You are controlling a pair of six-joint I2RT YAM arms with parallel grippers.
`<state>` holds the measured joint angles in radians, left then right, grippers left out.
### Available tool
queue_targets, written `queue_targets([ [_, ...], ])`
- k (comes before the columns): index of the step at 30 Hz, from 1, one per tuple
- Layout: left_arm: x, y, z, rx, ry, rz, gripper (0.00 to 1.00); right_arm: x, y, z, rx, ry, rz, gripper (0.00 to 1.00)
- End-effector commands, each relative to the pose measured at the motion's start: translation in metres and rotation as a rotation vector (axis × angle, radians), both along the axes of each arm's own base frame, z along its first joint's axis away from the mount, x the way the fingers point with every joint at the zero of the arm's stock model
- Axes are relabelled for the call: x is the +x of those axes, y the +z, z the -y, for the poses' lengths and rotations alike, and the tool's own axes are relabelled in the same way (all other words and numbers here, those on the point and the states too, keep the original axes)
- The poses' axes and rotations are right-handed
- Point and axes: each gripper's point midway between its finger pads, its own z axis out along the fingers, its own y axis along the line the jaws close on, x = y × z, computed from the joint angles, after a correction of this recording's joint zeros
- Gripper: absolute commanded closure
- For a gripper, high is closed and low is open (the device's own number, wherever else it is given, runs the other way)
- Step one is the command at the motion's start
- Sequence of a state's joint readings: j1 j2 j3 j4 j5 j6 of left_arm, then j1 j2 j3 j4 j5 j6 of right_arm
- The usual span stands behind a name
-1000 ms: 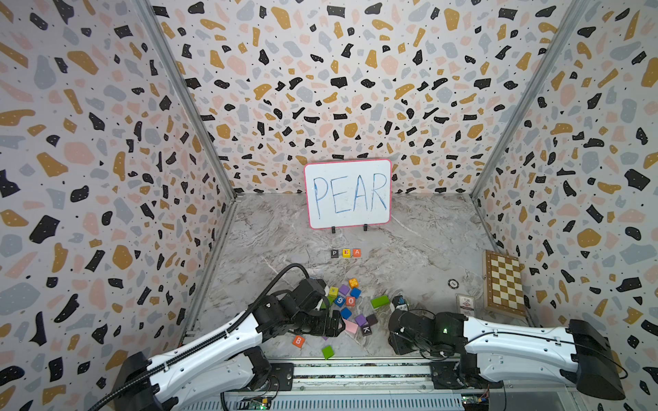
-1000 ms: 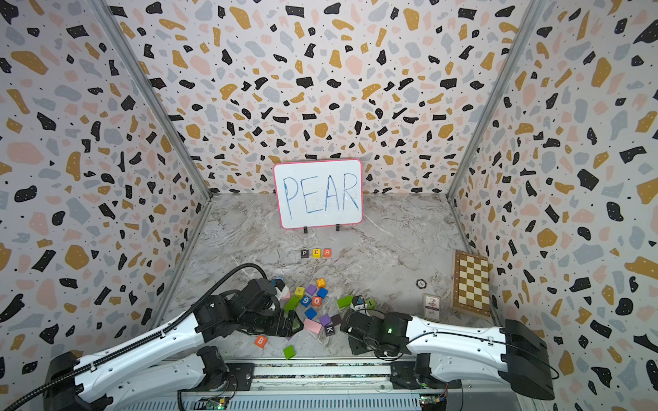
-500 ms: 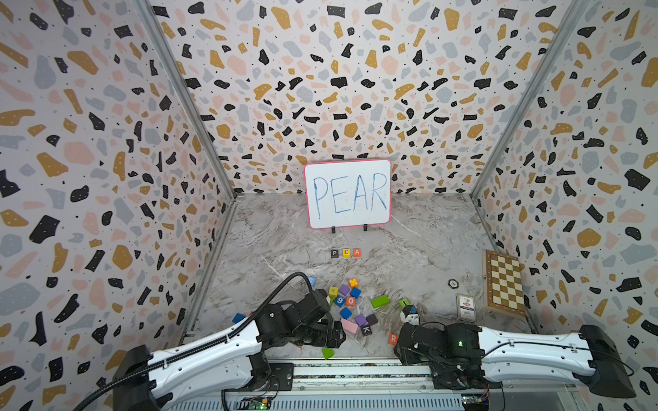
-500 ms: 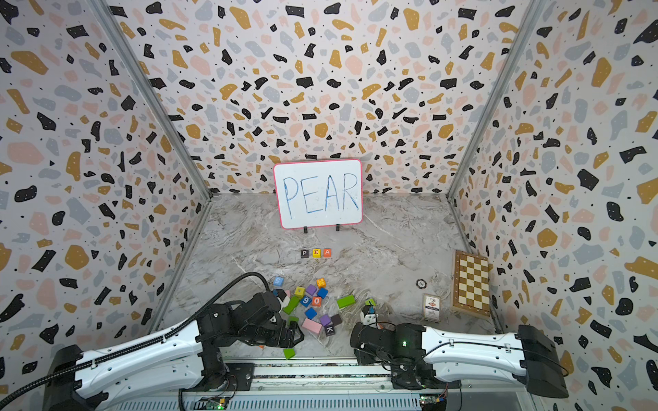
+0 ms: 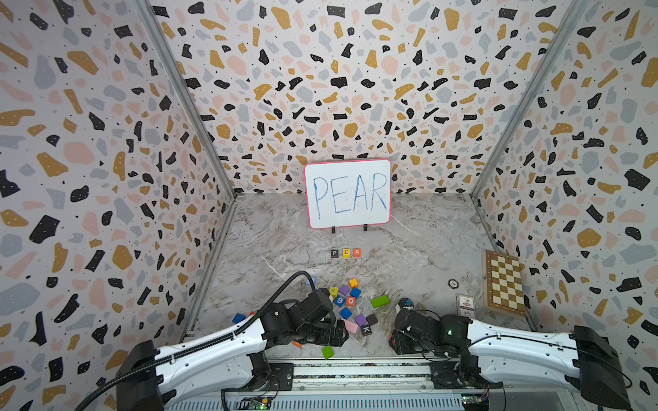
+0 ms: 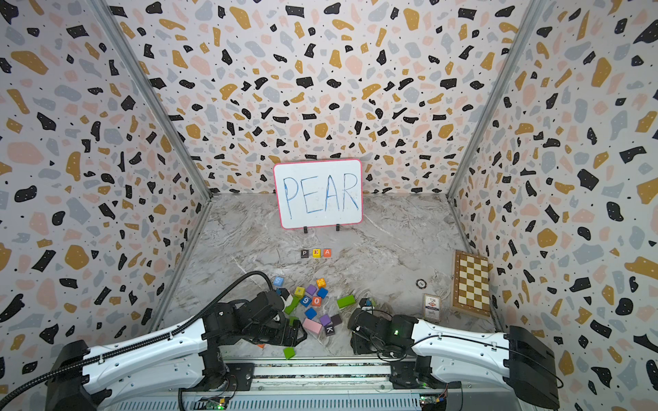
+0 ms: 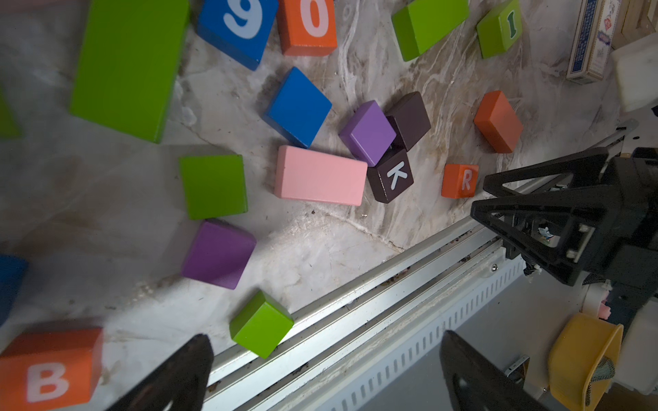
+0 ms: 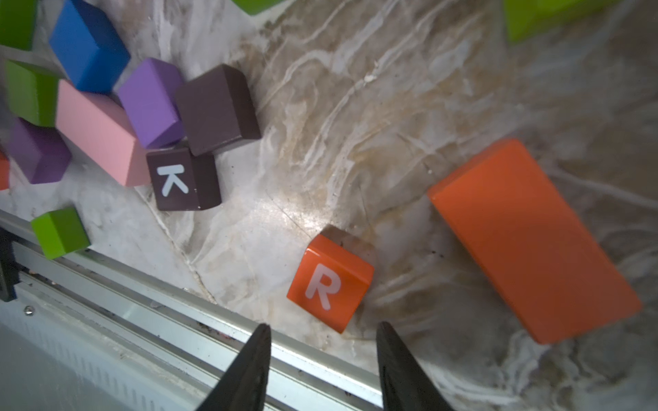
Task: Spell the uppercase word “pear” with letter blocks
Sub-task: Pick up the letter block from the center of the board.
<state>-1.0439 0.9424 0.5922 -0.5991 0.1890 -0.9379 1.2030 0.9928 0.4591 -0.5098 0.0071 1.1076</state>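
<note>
Orange R cube [image 8: 331, 283] loose by front rail [image 8: 142, 302], just ahead of right gripper [image 8: 323, 331]: jaws apart, empty. Left gripper [image 7: 325, 338] wide, empty. Far, before whiteboard [image 5: 348, 194]: P [image 5: 334, 253], E [image 5: 346, 253], A [image 5: 356, 252] in row. Left: R beside A.

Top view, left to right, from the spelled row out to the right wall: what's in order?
In a top view: dark brown-black cube with white P → yellow cube with red E → orange cube with white A → small black round token → wooden chessboard.
</note>
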Motion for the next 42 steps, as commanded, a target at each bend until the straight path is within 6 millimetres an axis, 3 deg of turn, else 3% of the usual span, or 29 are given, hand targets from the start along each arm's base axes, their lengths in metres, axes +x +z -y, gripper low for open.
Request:
queue_targets([
  [1,0.001,-0.002,0.003,-0.004,-0.015,0.008,0.01,0.001,-0.002,-0.003,0.003,0.033,0.001,0.50],
  [22,0.000,-0.009,0.011,-0.015,-0.027,-0.013,0.01,0.013,-0.007,-0.015,-0.009,0.080,0.018,0.55],
  [31,-0.001,-0.011,0.015,-0.019,-0.038,-0.022,0.01,0.023,-0.013,-0.003,-0.109,0.083,0.044,0.59],
  [42,-0.001,-0.014,0.016,-0.019,-0.037,-0.029,0.01,0.019,-0.020,0.000,-0.125,0.086,0.022,0.65],
])
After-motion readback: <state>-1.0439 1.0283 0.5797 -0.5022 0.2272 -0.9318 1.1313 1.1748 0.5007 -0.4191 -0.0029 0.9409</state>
